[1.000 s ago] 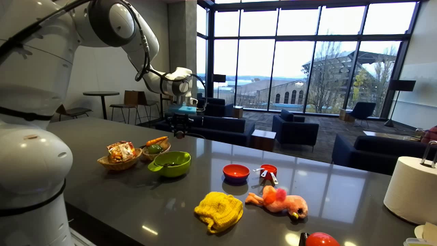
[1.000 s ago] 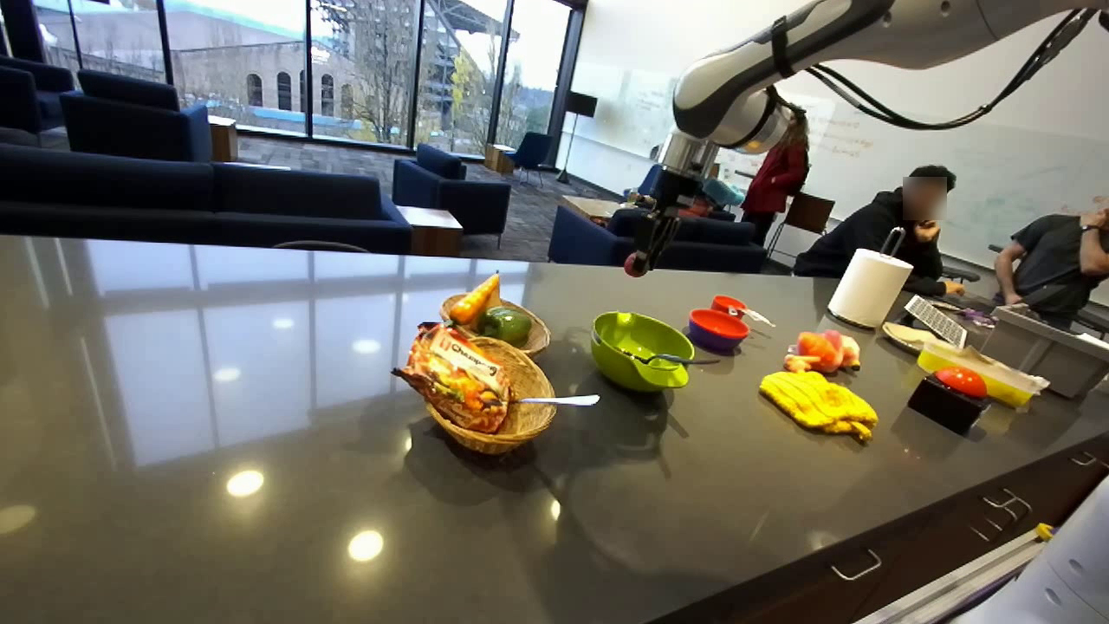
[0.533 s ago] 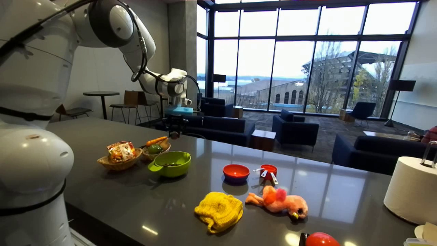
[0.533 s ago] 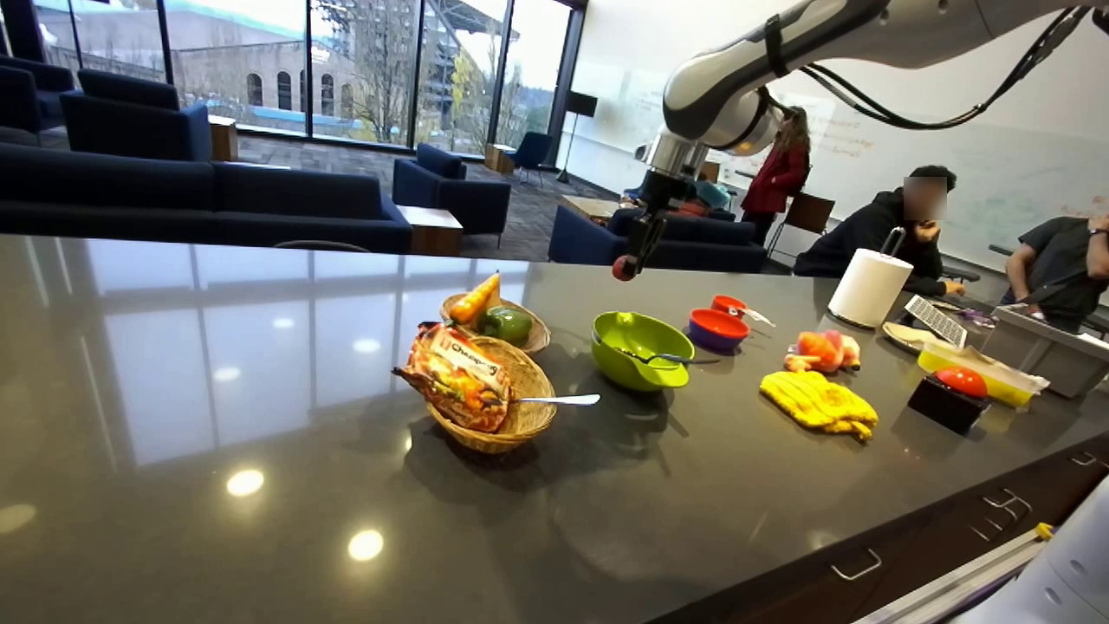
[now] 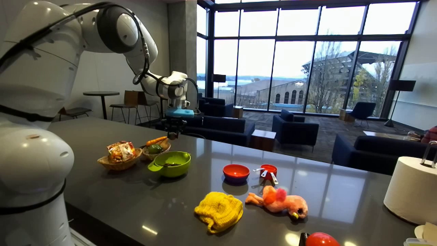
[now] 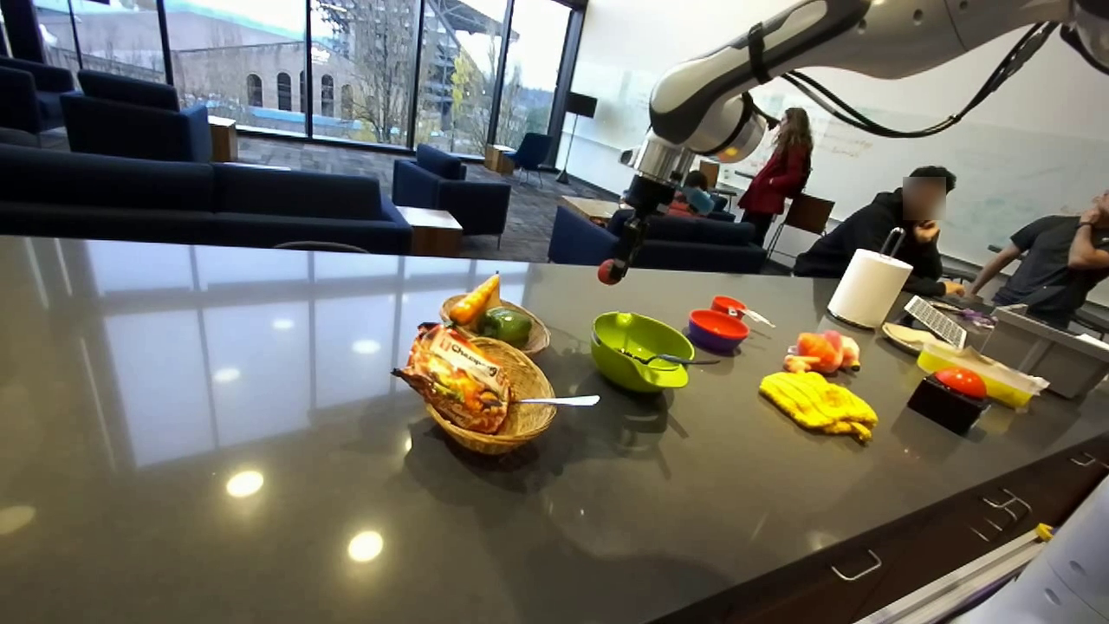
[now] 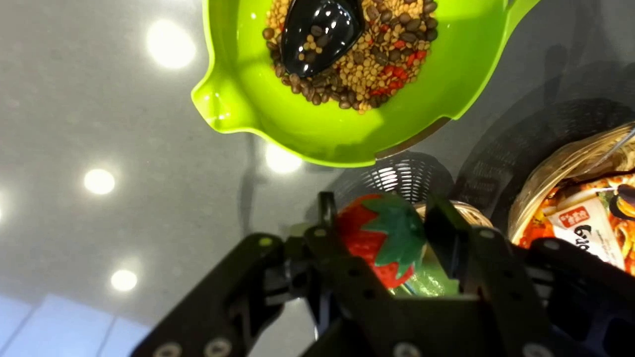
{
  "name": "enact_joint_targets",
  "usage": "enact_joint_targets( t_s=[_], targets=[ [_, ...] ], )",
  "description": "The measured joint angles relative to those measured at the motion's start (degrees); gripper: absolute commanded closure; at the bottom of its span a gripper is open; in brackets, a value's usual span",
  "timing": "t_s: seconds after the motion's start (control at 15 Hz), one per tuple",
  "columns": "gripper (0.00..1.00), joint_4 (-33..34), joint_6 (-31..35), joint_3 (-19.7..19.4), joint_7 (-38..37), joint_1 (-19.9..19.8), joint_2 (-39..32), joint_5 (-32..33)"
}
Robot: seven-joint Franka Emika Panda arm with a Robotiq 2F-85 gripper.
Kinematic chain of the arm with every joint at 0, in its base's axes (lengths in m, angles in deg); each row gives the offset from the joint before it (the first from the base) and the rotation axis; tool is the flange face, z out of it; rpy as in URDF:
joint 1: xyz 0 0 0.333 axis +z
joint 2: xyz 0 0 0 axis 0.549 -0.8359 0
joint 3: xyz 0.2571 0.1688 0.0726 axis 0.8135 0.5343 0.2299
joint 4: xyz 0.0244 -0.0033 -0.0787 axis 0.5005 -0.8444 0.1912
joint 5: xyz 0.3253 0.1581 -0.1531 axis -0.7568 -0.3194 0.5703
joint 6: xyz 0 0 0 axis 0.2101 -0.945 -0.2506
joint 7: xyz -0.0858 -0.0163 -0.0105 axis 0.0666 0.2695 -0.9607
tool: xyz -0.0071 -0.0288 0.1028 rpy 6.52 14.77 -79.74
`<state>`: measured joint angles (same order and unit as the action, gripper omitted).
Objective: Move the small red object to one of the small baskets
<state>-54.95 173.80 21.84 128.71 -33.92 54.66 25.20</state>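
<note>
Step in hand, my read: transport. The small red object [image 7: 378,244], strawberry-shaped with a green leafy cap, is up off the desk [image 5: 164,212], pinched in the gripper [image 7: 383,210], jaws narrowed onto it from both sides; placing not yet done. In both exterior views it shows against the desk's far edge; height hard to judge. In the wrist view it covers part of the produce basket [image 6: 541,332], so that's maybe the target; the bag basket [image 6: 533,423] shows beside that.

Next move: get over the chosen basket, come down past the contents, release low. Both are part-filled, so a round piece could roll off; bare wicker looks safer.

Counts, far left corner rightward. 2 baskets: produce basket nearer the far edge, bag basket in toward the near edge. Former has 1 carrot [image 6: 475,301], 1 green avocado-like piece [image 6: 505,326], 1 tan piece [image 5: 165,142] partly hidden; latter 1 snack bag [image 6: 463,377], 1 pale utensil handle [image 6: 567,400]. 1 green bowl [image 5: 177,168] with 1 black spoon [image 7: 320,39] and a grain-and-bean mix [image 7: 357,74], uncountable. Further right: 1 red-and-purple bowl [image 5: 236,179] (maybe nested, can't tell), red measuring cups [image 5: 269,168] (number unclear), 1 pink plush [image 5: 286,205], 1 yellow knit cloth [image 5: 219,212] nearer the near edge. Toward the right edge: 1 paper roll [image 6: 869,290], 1 yellow tub [image 6: 1007,387], 1 grey bin [image 6: 1064,360], 1 black box [image 6: 944,409] topped by 1 red button [image 6: 962,381].
</note>
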Motion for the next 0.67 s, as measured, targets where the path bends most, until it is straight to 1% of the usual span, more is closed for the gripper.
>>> enact_joint_targets(
  t_s=[0.4,0.67],
  targets=[
    [0.77,5.5,-0.1,1.5,2.4,0.1,-5.2,0.0],
    [0.77,7.9,-0.3,2.9,3.1,0.7,-7.8,0.0]
  ],
)
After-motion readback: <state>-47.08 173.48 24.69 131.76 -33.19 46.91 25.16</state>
